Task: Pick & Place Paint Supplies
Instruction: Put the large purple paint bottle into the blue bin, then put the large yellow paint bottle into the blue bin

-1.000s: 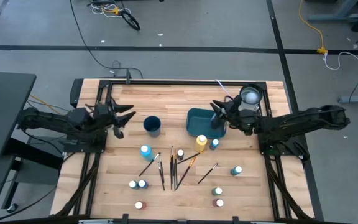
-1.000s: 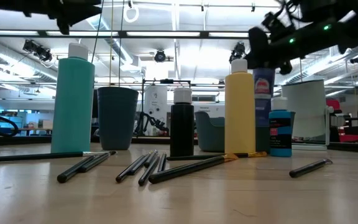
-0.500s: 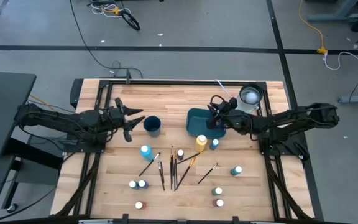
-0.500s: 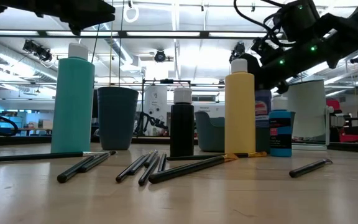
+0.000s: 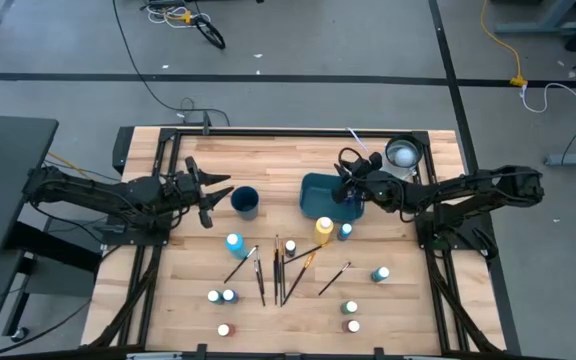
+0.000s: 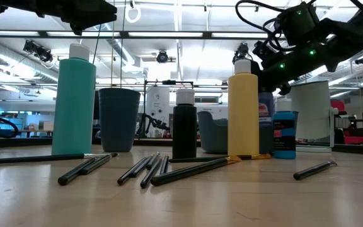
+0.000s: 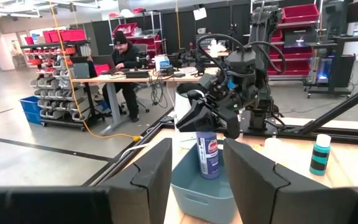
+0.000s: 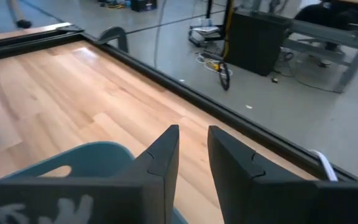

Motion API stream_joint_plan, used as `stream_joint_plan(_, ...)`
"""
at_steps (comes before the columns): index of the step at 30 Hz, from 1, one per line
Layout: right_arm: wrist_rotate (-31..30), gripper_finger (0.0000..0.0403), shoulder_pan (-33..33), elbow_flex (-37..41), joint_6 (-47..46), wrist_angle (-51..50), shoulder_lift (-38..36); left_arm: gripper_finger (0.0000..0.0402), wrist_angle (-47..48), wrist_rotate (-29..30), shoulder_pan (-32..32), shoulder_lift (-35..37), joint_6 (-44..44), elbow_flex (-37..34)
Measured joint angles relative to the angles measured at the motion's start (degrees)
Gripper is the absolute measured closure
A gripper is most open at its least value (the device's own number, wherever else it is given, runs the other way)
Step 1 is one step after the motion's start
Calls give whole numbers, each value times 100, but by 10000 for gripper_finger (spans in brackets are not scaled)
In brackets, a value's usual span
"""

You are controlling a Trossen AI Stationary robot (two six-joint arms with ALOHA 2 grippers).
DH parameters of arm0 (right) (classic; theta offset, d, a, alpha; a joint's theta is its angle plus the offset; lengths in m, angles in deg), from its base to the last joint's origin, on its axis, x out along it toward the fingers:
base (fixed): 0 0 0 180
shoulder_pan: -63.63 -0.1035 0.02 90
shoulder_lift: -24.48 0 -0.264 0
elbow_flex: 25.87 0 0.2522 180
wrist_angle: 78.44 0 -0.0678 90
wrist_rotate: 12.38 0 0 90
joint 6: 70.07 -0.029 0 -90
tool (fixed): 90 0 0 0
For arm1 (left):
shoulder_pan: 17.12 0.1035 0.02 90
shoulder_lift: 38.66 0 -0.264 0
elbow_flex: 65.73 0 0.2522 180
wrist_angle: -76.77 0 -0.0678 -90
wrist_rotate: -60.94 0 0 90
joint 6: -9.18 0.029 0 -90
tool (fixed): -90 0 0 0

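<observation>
A blue paint bottle [image 7: 208, 153] stands upright inside the teal bin [image 5: 320, 194] near the far middle of the table [image 5: 268, 160], directly under the right gripper [image 5: 346, 190]. From the left wrist view that gripper sits right at the bottle's cap, its fingers only a little apart, but whether they actually grip the cap cannot be told. Just in front of the bin stand a yellow bottle [image 5: 324, 229] and a small blue bottle [image 5: 345, 232]. Nearer the front edge, several dark-handled brushes [image 5: 280, 268] lie scattered across the middle of the table, with a light blue bottle [image 5: 234, 242] to their left and a teal bottle [image 5: 380, 274] to their right. More small white-capped bottles [image 5: 221, 296] stand in pairs along the front. A dark blue cup [image 5: 245, 202] stands left of the bin, and a white cup [image 5: 402, 154] stands at the far right corner. The left gripper [image 5: 210, 196] hangs just left of the dark blue cup, its fingers apart and holding nothing.
</observation>
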Motion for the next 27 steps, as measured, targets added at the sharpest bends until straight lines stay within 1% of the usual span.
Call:
stream_joint_plan(3,32,317,1,4,20,35,1,249,1,-1,0,0,0,0)
stream_joint_plan(5,52,309,1,9,22,43,4,249,1,-2,0,0,0,0)
stream_joint_plan(10,64,274,1,25,40,75,-36,249,2,-2,0,0,0,0)
stream_joint_plan(16,79,228,-57,42,463,247,-235,249,5,-16,0,0,-2,0)
stream_joint_plan(21,97,208,-206,42,875,435,-359,249,15,-328,1,0,-6,0)
stream_joint_plan(22,187,207,-239,42,936,537,-390,249,14,-400,2,0,-23,0)
stream_joint_plan(23,409,206,-274,40,1006,657,-418,249,16,-452,0,0,-43,0)
stream_joint_plan(27,1801,209,-403,37,1262,1147,-508,249,106,-478,0,0,-154,0)
